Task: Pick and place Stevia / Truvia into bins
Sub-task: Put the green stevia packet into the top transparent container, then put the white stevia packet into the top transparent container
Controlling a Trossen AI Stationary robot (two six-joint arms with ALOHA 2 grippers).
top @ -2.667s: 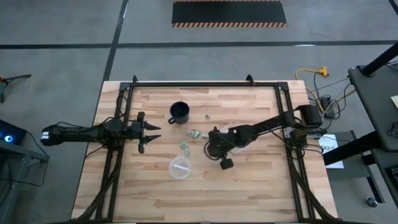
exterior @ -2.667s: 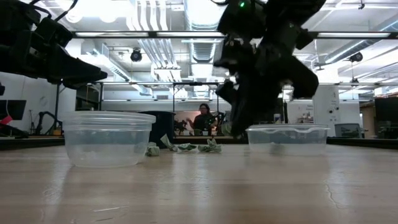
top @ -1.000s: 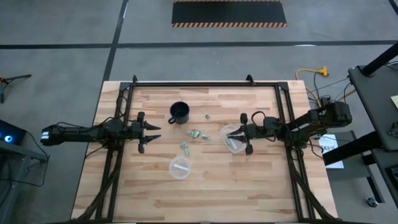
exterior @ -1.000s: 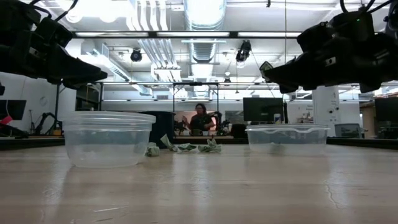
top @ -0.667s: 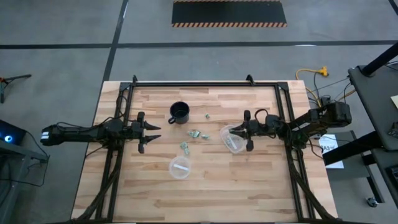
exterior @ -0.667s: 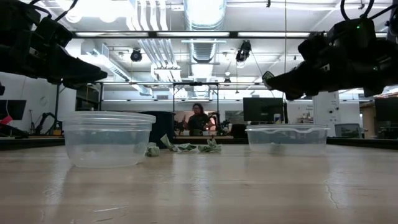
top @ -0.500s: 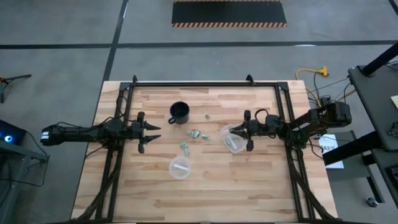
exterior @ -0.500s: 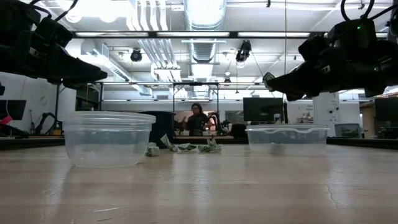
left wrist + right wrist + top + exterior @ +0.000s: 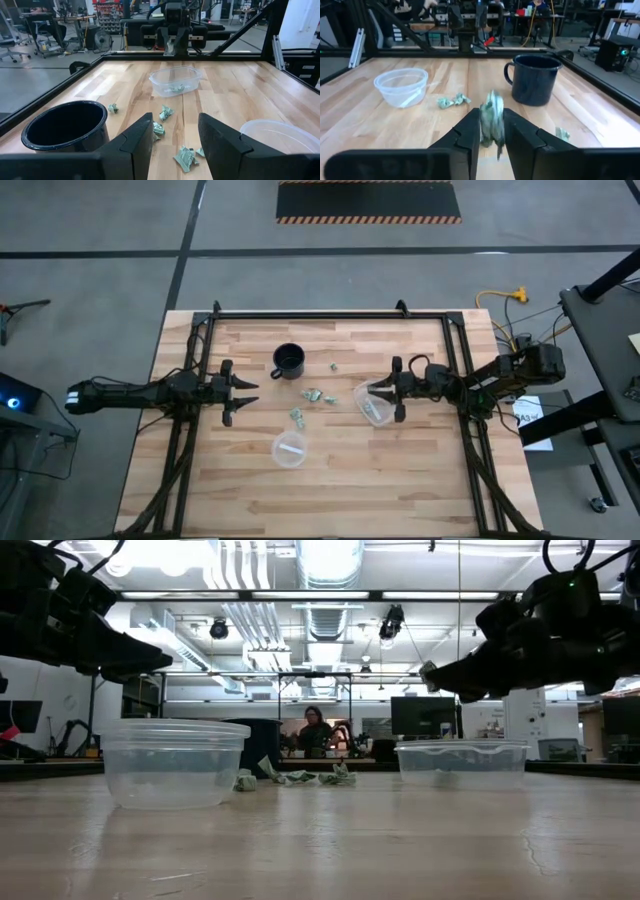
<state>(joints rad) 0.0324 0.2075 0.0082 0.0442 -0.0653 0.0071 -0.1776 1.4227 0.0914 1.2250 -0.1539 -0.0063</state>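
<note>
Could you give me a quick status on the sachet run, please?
Right claw over oblong bin, sachet between its fingers. Left claw idle, open, table's left. Loose sachets by mug. Nothing blocking.

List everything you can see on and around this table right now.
Table: one, light wood with a black frame.
Mug: one, black, toward the far edge.
Round tub: one, clear, toward the near edge, something white inside.
Oblong tub: one, clear, right of centre, sachets inside.
Sachets: several, pale green, loose between mug and tubs; one more at the right claw's tip.
Person: one, far behind the table.
Left claw: open, empty, at the left.
Right claw: above the oblong tub.
</note>
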